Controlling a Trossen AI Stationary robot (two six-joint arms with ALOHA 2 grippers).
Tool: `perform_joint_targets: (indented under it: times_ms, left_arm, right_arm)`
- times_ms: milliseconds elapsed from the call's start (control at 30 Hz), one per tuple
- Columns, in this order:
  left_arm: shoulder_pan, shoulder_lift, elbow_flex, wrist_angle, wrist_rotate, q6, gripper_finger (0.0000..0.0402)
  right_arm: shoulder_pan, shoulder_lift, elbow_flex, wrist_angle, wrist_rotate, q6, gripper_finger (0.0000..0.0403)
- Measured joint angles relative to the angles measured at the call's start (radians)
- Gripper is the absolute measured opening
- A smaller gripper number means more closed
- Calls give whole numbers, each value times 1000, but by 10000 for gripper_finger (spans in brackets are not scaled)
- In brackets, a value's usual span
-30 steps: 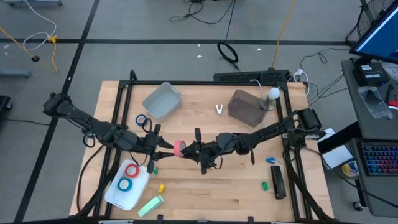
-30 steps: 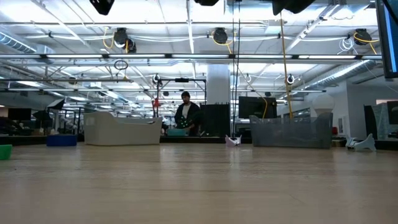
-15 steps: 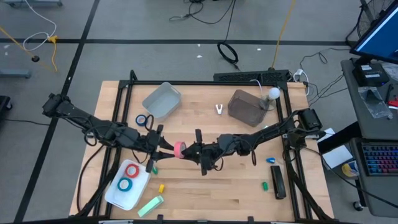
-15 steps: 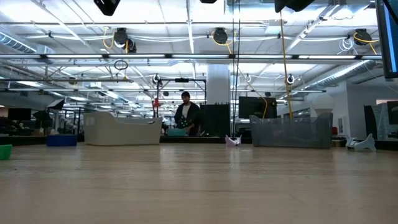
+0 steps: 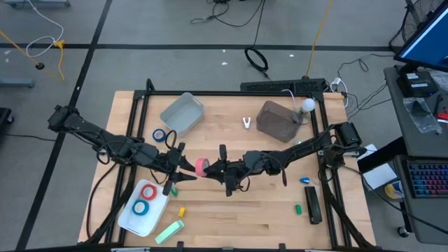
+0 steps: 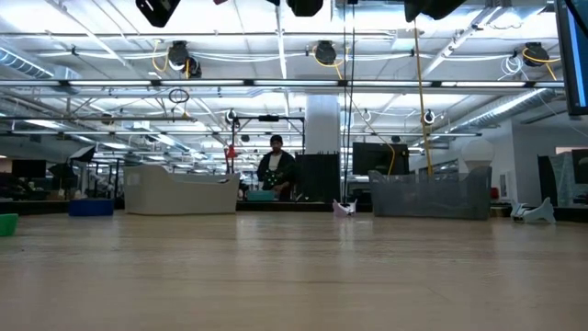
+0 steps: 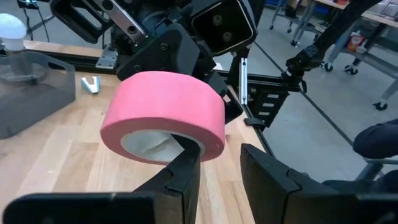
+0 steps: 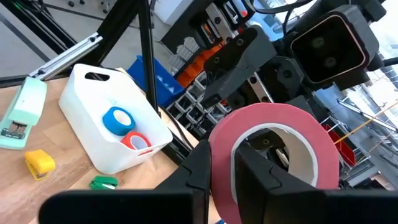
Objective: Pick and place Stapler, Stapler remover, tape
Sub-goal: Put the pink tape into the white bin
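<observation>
Going left to right in the high view: the white tray (image 5: 127, 220) at the near-left corner holds two rolls, one red (image 5: 148, 191) and one blue (image 5: 142, 206). A second blue roll (image 5: 160, 134) lies loose on the table further back. The left gripper (image 5: 183, 166) is up against the pinkish-red roll (image 5: 201, 166), which hangs in the air over the middle of the table. Whether the left gripper actually has hold of it can't be told.

The right gripper (image 5: 218, 168) clearly does. It's nipped narrow on the roll's wall, one finger through the pale core and one on the outside.

That makes four rolls of tape. There's one small metal staple remover (image 5: 246, 123) toward the back. Probably several staplers: a pale green one (image 5: 169, 230) at the near edge, a black one (image 5: 313, 205) at the near right, and small yellow and green ones.

The held roll should be light and stiff, a ring that won't squash, though the outer face looks smooth and a bit slippery. Pinching the wall through the hole seems the safest hold. Squeezing across the full width could let it pop out.
</observation>
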Motion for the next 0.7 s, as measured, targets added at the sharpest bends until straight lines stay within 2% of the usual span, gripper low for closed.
perform_joint_targets:
  times_ms: [267, 500, 700]
  left_arm:
    - [47, 0, 0, 55, 22, 5, 113]
    - [85, 56, 0, 148, 84, 13, 113]
    - [92, 71, 0, 187, 82, 39, 113]
  right_arm:
    - [-3, -2, 0, 33, -37, 30, 33]
    - [-7, -2, -2, 62, -59, 31, 33]
    - [-19, -3, -2, 49, -59, 49, 33]
